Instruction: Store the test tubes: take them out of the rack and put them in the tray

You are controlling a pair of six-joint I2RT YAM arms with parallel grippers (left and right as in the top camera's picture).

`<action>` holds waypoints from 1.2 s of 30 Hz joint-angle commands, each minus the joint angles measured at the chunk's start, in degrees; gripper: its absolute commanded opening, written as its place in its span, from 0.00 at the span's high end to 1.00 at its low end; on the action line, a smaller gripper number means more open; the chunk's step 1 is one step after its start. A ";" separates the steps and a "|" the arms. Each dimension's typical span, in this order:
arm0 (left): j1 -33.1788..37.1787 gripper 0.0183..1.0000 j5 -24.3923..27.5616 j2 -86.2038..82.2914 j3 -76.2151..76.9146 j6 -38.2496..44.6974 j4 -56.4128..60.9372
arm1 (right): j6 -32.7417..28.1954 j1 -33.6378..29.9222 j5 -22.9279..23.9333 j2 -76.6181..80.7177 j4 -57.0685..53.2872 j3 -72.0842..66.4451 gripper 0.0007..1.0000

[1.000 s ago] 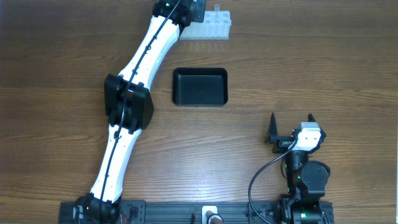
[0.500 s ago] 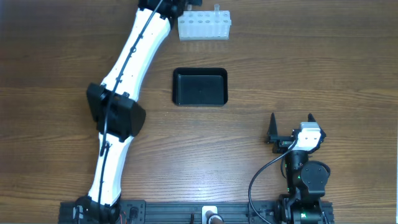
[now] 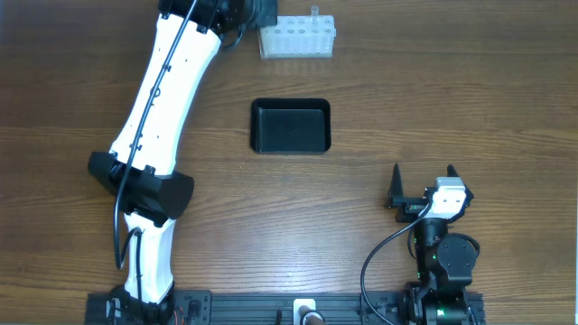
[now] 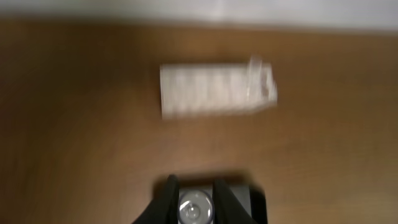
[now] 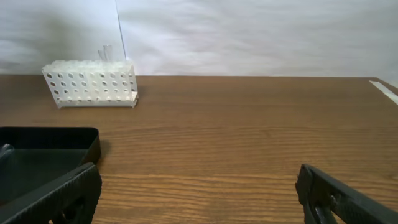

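One of the two test tubes (image 3: 314, 13) I can make out stands upright in the right-hand end of the rack (image 3: 296, 41), at the far edge of the table (image 3: 452, 90). It is a thin clear cylinder poking above the rack's top. The rack is a pale, translucent plastic block, pierced with rows of round holes, with its long axis running side to side across the table. The tray (image 3: 291, 102) sits apart from it on the near side; it is black, rectangular, round-cornered and low-walled, and I see no tubes in it from above. The left gripper (image 4: 194, 183) is raised by the rack's left end, so the tube in the rack lies ahead of it and off toward the rack's far end. The next move would probably run toward the tray. The left jaws are nearly closed, holding the other tube. The right gripper (image 3: 423, 171) rests near its base, well apart from rack and tray, jaws spread wide and empty. The left arm is plainly the nearer. The table is brown wood grain.
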 commanded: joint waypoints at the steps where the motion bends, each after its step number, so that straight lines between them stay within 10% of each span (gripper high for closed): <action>1: 0.17 0.98 6.69 -1.33 0.55 -4.46 -9.01 | -0.44 0.11 -0.44 -0.39 -0.20 -0.31 0.01; 36: -1.27 0.96 12.68 17.49 0.52 -4.46 -18.23 | -0.44 0.11 -0.44 -0.39 -0.20 -0.31 0.01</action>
